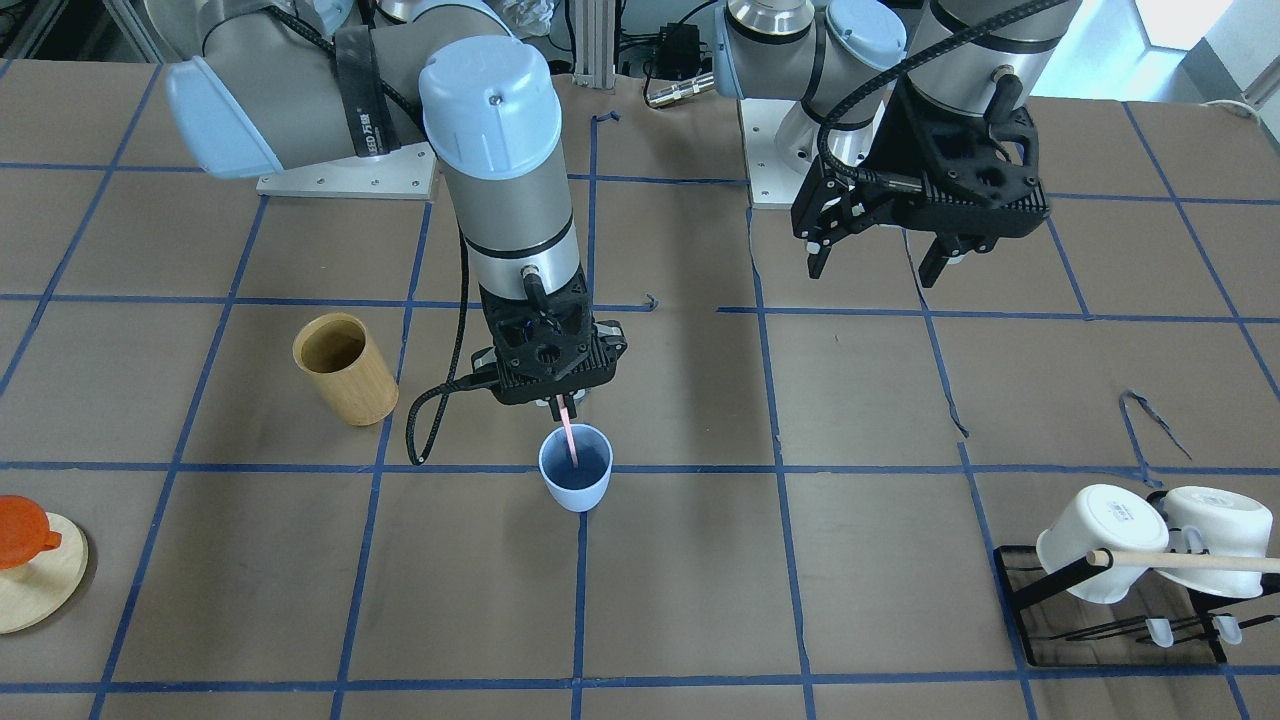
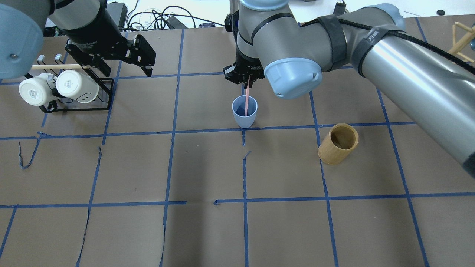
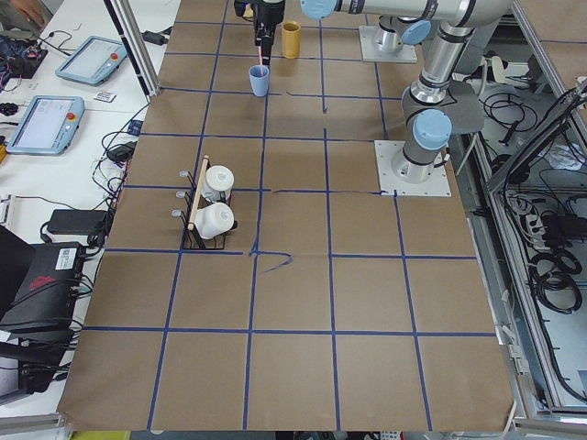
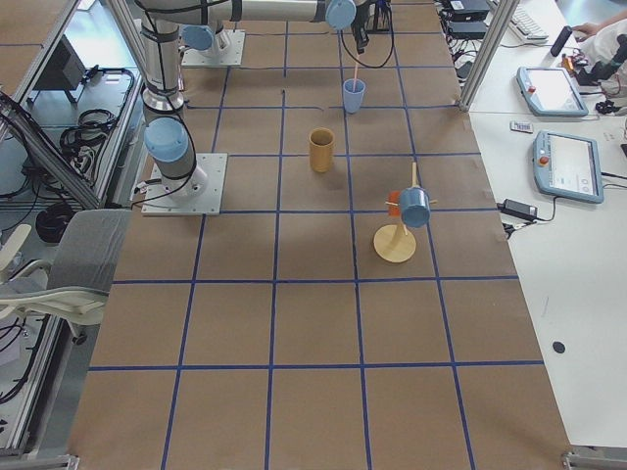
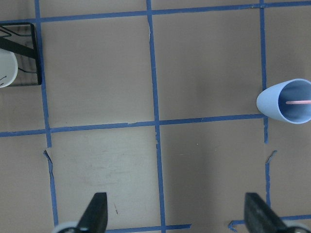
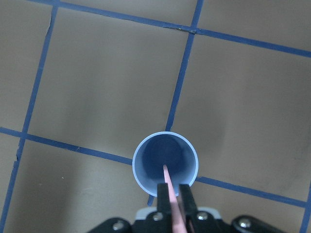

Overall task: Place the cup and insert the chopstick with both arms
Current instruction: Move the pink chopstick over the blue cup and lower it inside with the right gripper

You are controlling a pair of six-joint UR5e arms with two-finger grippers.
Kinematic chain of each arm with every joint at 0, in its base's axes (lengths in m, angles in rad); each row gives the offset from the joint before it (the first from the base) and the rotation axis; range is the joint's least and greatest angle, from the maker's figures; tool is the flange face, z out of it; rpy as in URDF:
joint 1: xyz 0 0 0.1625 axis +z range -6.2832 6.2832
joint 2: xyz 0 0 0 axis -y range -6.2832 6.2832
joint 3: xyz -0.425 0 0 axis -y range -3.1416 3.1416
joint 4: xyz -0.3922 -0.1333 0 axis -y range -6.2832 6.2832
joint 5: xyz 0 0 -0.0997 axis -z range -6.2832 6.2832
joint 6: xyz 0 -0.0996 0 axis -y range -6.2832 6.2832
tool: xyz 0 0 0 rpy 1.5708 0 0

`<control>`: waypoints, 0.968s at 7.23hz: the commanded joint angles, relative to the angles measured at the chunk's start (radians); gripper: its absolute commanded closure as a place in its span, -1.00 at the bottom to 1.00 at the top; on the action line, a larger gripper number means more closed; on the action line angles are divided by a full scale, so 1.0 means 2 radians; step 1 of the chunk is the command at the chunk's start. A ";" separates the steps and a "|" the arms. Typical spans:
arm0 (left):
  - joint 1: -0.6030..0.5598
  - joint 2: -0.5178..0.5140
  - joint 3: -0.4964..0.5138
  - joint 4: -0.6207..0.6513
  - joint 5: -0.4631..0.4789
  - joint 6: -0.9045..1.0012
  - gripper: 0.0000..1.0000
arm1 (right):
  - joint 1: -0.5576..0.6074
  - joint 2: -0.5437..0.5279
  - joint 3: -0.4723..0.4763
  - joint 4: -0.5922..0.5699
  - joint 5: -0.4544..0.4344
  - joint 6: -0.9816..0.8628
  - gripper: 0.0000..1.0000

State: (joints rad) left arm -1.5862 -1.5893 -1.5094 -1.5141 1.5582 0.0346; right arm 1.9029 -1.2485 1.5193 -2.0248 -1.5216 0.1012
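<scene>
The light blue cup (image 1: 576, 468) stands upright on the table on a blue tape line; it also shows in the overhead view (image 2: 244, 111) and in the right wrist view (image 6: 165, 165). My right gripper (image 1: 565, 403) hangs straight above it, shut on a pale pink chopstick (image 1: 570, 436) whose lower end is inside the cup (image 6: 171, 194). In the overhead view the chopstick (image 2: 246, 97) runs from the right gripper (image 2: 248, 82) down into the cup. My left gripper (image 1: 880, 262) is open and empty, high above the table, far from the cup (image 5: 286, 101).
A tan wooden cylinder (image 1: 345, 369) stands near the cup. A black rack (image 1: 1110, 610) with two white mugs (image 1: 1100, 540) and a beige rod (image 1: 1190, 561) sits on my left side. An orange cup on a wooden stand (image 1: 25, 560) is on my right.
</scene>
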 commanded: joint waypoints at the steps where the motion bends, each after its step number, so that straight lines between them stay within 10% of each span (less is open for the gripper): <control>1: 0.000 0.000 0.000 0.000 0.000 -0.019 -1.00 | 0.000 0.009 0.011 -0.010 0.003 -0.002 0.90; 3: 0.000 0.000 -0.001 0.000 0.000 -0.019 -1.00 | 0.000 0.010 0.017 -0.025 0.003 0.001 0.52; 4: 0.000 -0.001 0.000 0.000 0.001 -0.019 -1.00 | 0.000 0.011 0.016 -0.025 0.002 0.002 -0.68; 7: 0.000 -0.001 0.002 0.000 0.002 -0.013 -1.00 | -0.016 0.003 -0.044 0.007 0.002 0.000 -1.00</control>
State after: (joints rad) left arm -1.5851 -1.5916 -1.5047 -1.5140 1.5614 0.0064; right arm 1.8877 -1.2375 1.5058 -2.0691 -1.5151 0.1022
